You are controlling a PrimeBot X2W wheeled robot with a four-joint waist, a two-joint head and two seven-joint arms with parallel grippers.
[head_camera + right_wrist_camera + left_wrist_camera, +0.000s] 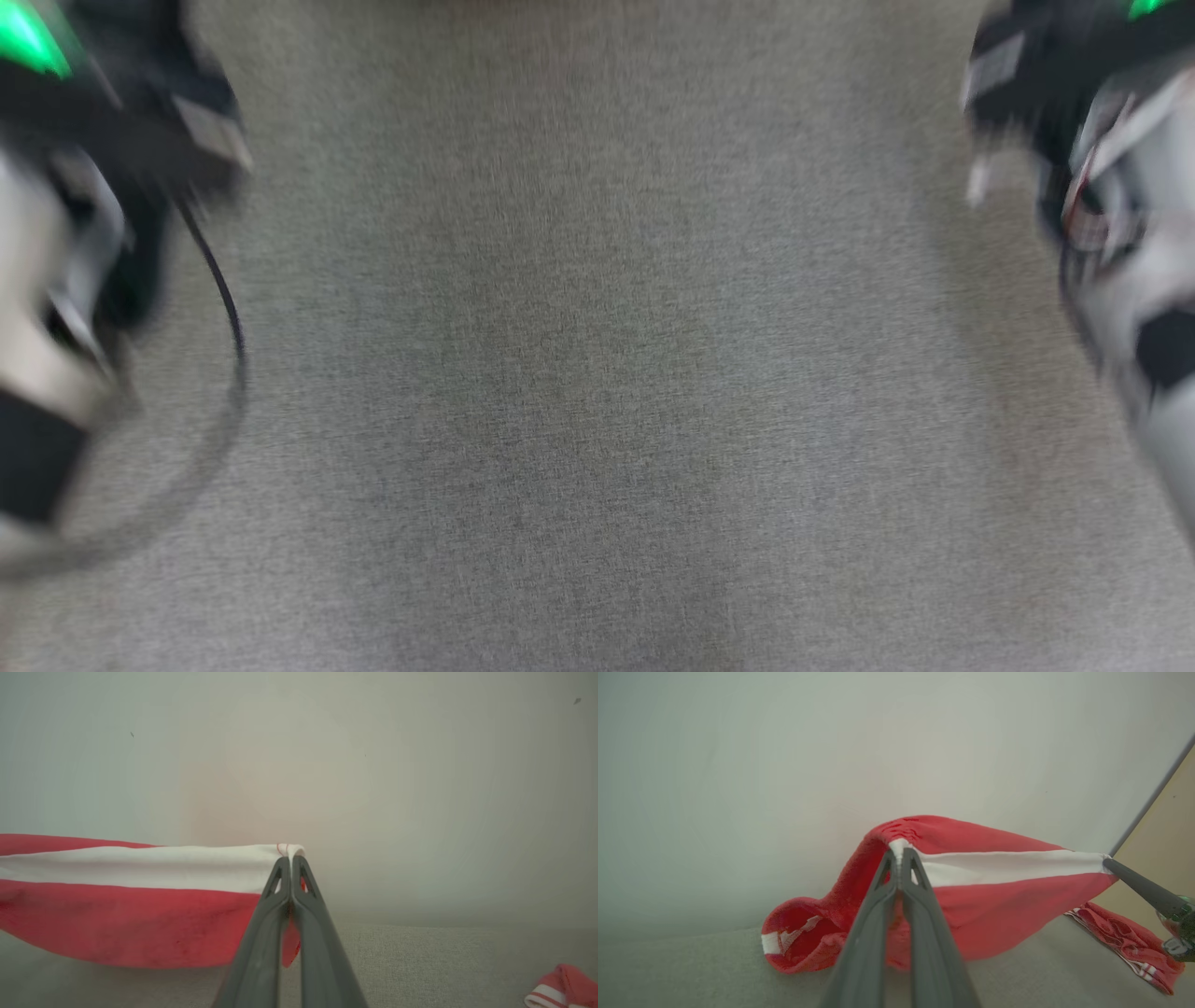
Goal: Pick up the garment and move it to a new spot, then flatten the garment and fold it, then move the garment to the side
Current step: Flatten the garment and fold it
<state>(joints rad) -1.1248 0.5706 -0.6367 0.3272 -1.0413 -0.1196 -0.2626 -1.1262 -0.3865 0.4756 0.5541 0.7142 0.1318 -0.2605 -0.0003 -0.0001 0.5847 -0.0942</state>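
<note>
Garment [994, 896], red with a white band, hangs stretched above the grey surface [444, 961]. It is held at each end of the white band. The left end effector [900, 858] is pinched tight on one end of the band, its fingers pressed together with cloth between the tips. The right end effector [290, 858] is clamped the same way on the other end. The band runs taut between them, while the red body sags below it. A cuffed opening [794, 933] droops to the surface under the left grip.

A further red piece with white stripes [1125, 938] lies on the surface past the right grip. I cannot tell whether it is part of this garment.

The step in hand looks like the carry to a new spot, or the start of flattening. The next move likely calls for both arms travelling together at an even spread. They would then lower the garment so its sagging edge lands first and the cloth lies smooth.
</note>
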